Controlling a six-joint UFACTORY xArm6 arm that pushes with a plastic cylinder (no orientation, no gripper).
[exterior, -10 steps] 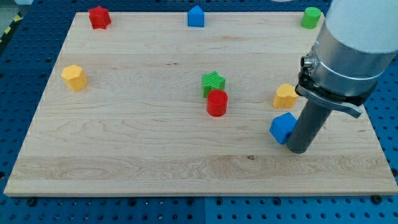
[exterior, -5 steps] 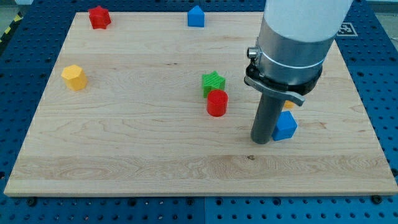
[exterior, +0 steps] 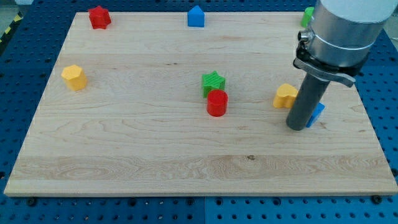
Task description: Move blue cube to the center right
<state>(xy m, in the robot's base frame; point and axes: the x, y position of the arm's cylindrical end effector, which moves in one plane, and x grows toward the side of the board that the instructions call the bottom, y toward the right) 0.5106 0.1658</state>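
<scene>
The blue cube (exterior: 317,114) lies at the board's right side, mostly hidden behind my rod, with only its right part showing. My tip (exterior: 297,127) rests on the board against the cube's left side. A yellow block (exterior: 285,96) sits just left of the rod, close to it.
A green star (exterior: 212,81) and a red cylinder (exterior: 217,103) stand touching near the middle. A yellow block (exterior: 74,77) is at the left. A red block (exterior: 99,17), a blue house-shaped block (exterior: 196,16) and a green block (exterior: 308,15), partly hidden by the arm, line the top edge.
My tip swung from the cube's right side round to its left, then moved right. The blue cube slid to the right, past the yellow block.
</scene>
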